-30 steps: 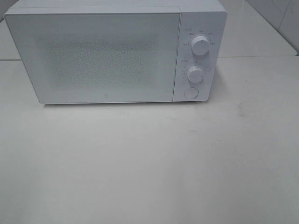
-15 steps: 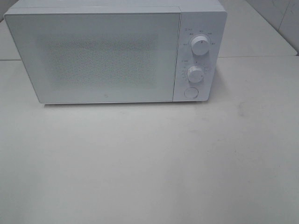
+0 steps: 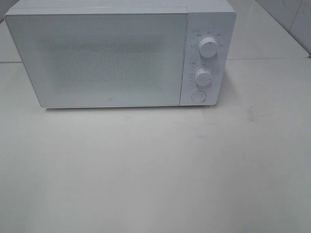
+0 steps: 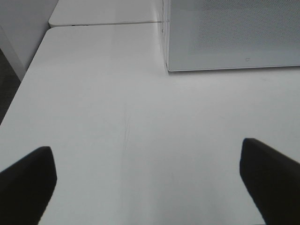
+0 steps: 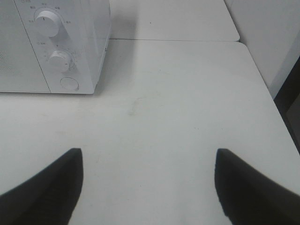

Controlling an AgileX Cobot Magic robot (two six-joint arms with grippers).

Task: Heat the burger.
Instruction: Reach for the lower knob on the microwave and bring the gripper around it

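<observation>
Left gripper (image 4: 145, 146), right gripper (image 5: 148, 151) gape near table (image 4: 89, 89) edges; microwave (image 3: 112, 58) seemingly shut.

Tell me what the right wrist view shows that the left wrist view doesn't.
Only the right wrist view: the upper knob, lower knob and round button on the microwave panel, plus the right gripper, open. Only the left wrist view: the small mark low on the door, and the left gripper, open. Both: the white table and part of the microwave; neither shows the burger.
</observation>
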